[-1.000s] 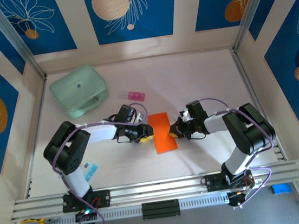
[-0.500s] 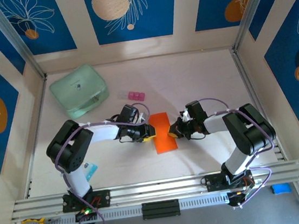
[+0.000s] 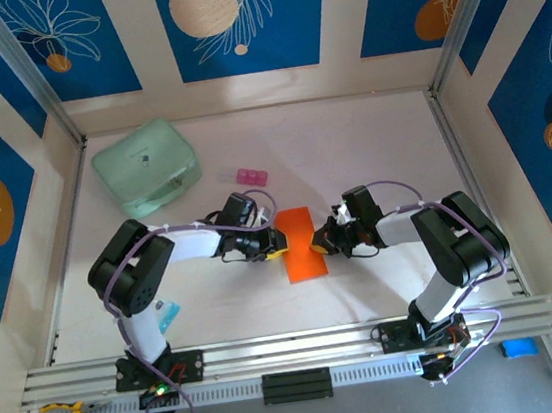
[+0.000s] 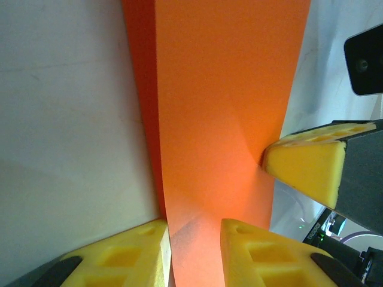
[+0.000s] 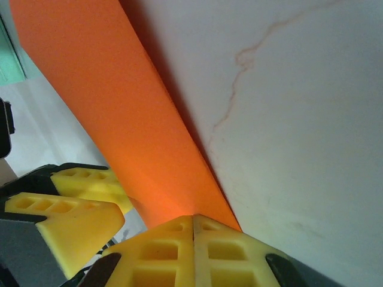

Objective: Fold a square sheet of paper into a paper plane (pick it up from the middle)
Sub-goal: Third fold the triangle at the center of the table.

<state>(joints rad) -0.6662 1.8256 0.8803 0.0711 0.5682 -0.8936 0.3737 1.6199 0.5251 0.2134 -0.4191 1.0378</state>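
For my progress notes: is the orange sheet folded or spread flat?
Folded: the square sheet of paper looks a narrow rectangle from above, with a second layer visible along one edge.

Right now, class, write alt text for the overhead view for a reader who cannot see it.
An orange sheet of paper lies in the middle of the table, the left gripper at its left edge and the right gripper at its right edge. A mint-green case sits far left, a small pink block between it and the paper.

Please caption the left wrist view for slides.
Left gripper straddles one edge of the orange sheet; right gripper pinches another.
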